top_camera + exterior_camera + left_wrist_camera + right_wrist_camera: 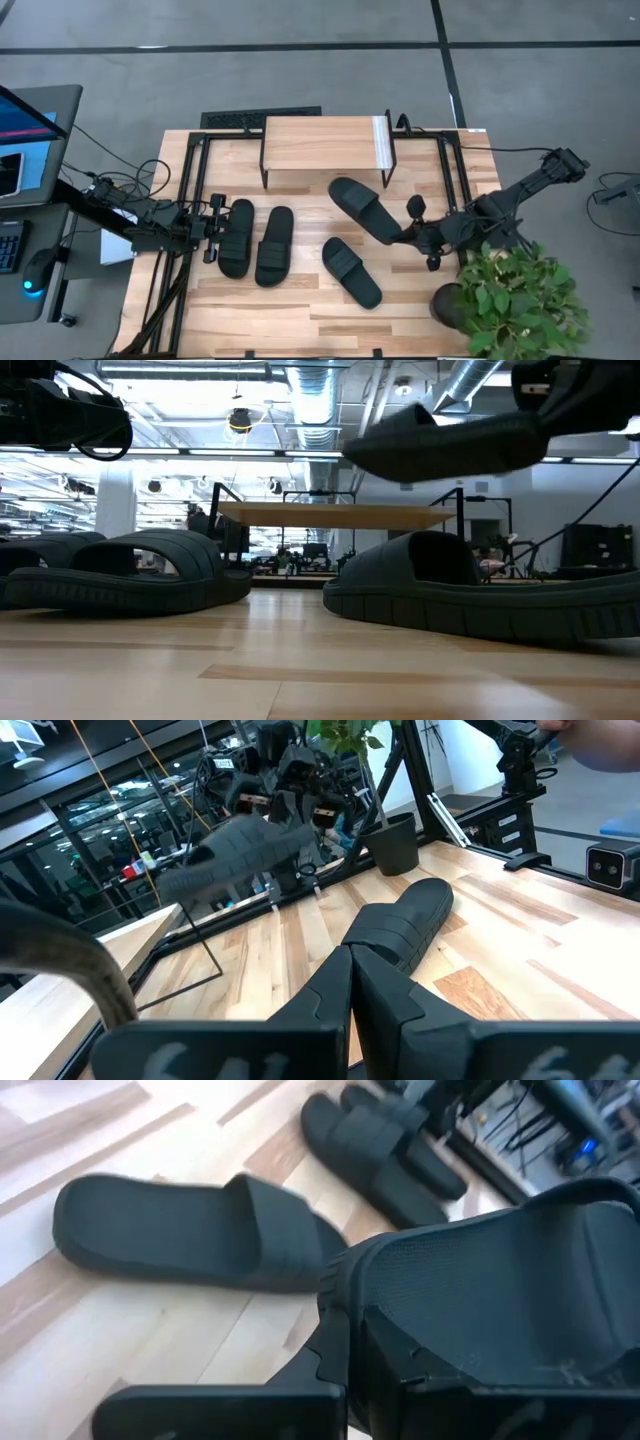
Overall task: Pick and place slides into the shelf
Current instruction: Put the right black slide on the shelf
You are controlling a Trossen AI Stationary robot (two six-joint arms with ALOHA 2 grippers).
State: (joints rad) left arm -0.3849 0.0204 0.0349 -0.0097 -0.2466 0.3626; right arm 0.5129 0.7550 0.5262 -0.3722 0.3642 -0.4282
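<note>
Light wood tabletop (300, 310) carries the small shelf (325, 142) at its far edge. My right gripper (405, 236) is clamped on the heel of one slide (360, 209), lifted off the table in front of the shelf. Another slide (351, 271) lies below it. My left gripper (213, 230) has its fingers closed, just beside the pair of slides (255, 240).

Four black slides (362, 210), one shelf (323, 143), apparently one potted plant (510, 298).

two dark jointed arms with matte black, angular links; cabling seemingly trails alongside.
</note>
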